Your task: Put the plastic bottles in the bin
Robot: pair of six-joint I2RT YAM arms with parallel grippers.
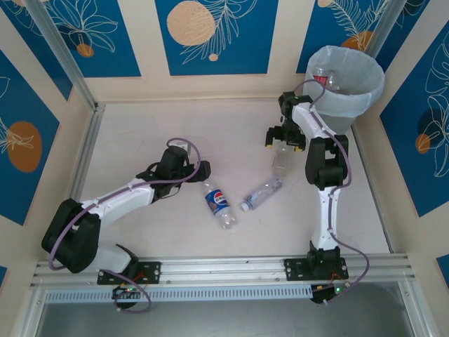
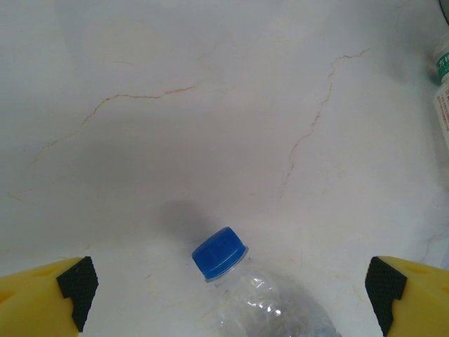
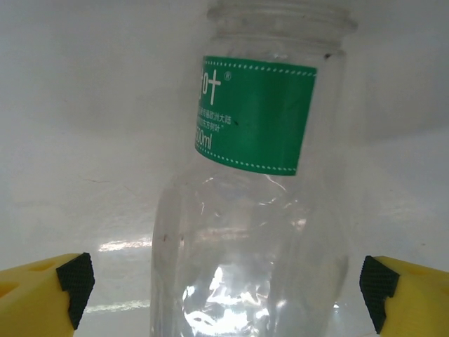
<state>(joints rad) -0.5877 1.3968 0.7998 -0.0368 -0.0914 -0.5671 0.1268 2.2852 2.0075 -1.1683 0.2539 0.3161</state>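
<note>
Since both stand wide open and grip nothing, the left claw (image 2: 230, 291) has the blue cap (image 2: 219, 253) of the Pepsi bottle (image 1: 219, 203) between its fingers, and the right claw (image 3: 228, 288) brackets the green-label bottle (image 3: 245, 232), both lying on the desk (image 1: 161, 133). I judge them empty: light, slick, crushable, prone to roll, so pinch the stiffer shoulder. A clear bottle (image 1: 263, 192) lies between them; the bin (image 1: 351, 98) stands far right

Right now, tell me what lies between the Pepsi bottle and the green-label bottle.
A white-capped clear bottle lies on its side between them, seen in the top view.
</note>
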